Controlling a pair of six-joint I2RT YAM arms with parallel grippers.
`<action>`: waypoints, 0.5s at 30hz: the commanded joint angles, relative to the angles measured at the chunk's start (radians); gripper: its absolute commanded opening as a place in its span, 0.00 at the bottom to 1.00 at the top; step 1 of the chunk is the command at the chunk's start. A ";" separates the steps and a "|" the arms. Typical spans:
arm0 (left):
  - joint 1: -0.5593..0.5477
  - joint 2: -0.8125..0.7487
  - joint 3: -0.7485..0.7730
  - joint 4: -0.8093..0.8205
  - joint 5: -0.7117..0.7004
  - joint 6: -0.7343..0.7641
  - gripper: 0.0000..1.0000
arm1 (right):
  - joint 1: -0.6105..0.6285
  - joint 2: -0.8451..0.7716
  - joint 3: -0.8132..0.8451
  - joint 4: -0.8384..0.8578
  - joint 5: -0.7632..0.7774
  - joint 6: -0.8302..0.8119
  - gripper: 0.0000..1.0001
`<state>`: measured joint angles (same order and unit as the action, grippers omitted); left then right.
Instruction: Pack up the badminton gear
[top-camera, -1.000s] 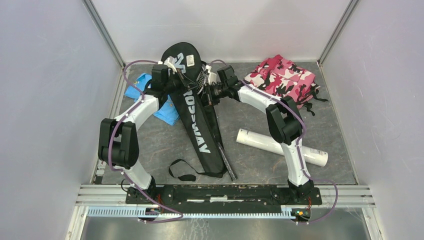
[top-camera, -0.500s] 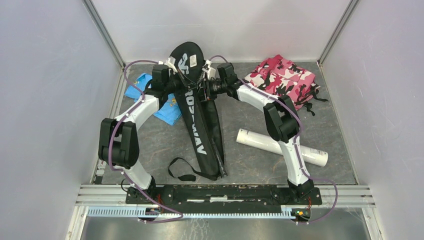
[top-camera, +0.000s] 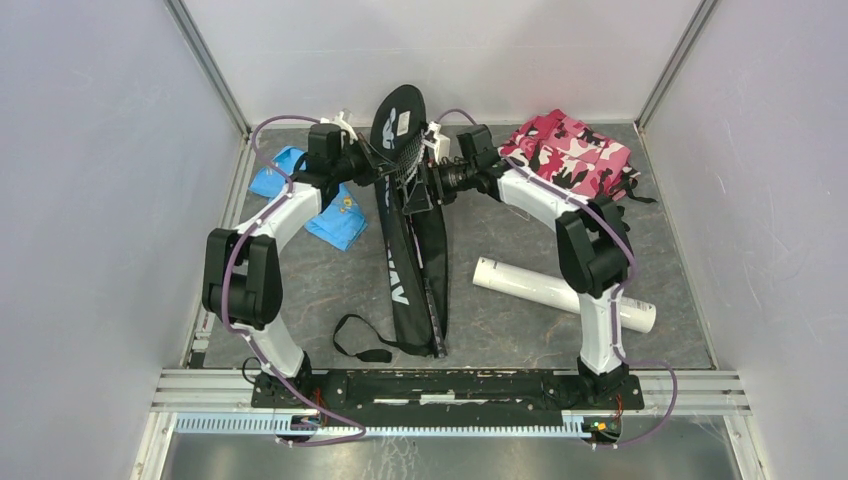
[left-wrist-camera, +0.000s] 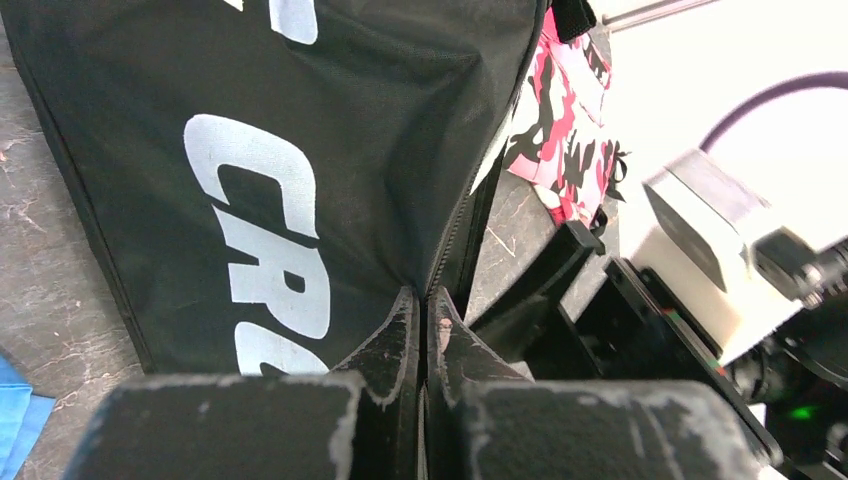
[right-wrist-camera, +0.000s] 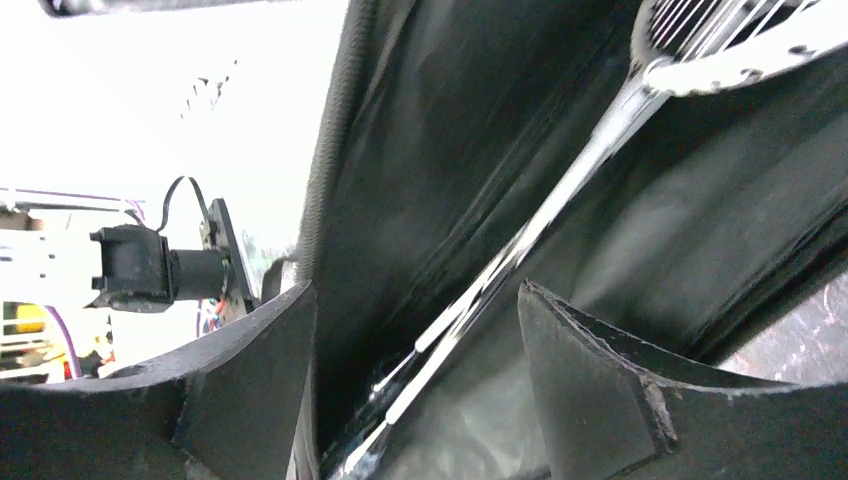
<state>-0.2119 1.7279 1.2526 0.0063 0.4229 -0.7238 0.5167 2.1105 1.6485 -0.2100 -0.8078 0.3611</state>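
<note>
The long black racket bag (top-camera: 402, 270) lies down the middle of the mat, its wide head end (top-camera: 397, 112) raised toward the back wall. My left gripper (top-camera: 374, 166) is shut on the bag's zipper edge (left-wrist-camera: 455, 235), fingers (left-wrist-camera: 400, 330) pressed together. A silver racket (top-camera: 405, 162) sits partly inside the open bag. Its shaft (right-wrist-camera: 500, 270) runs loose between the spread fingers of my right gripper (right-wrist-camera: 412, 290), which is open beside the bag mouth (top-camera: 418, 182). The strung head (right-wrist-camera: 720, 45) shows between my grippers. A white tube (top-camera: 560, 295) lies to the right.
A pink camouflage cloth (top-camera: 565, 150) is bunched at the back right, close to my right forearm. A blue cloth (top-camera: 325, 220) lies under my left arm. The bag's strap (top-camera: 360, 345) loops near the front rail. Walls close in the back and both sides.
My right gripper has opened and let go of the racket. The bag's head end has risen and swung right toward the back wall, and the racket handle has drawn in along the bag.
</note>
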 joint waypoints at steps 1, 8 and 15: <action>0.000 -0.007 0.090 0.071 0.015 0.005 0.02 | 0.001 -0.120 -0.071 -0.073 -0.011 -0.147 0.80; 0.002 0.002 0.111 0.067 0.018 -0.005 0.02 | 0.006 -0.182 -0.232 -0.078 -0.004 -0.211 0.79; 0.003 0.005 0.112 0.078 0.022 -0.017 0.02 | 0.027 -0.159 -0.330 -0.019 -0.059 -0.192 0.69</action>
<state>-0.2100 1.7420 1.3029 -0.0051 0.4210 -0.7246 0.5259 1.9614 1.3384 -0.2802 -0.8162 0.1822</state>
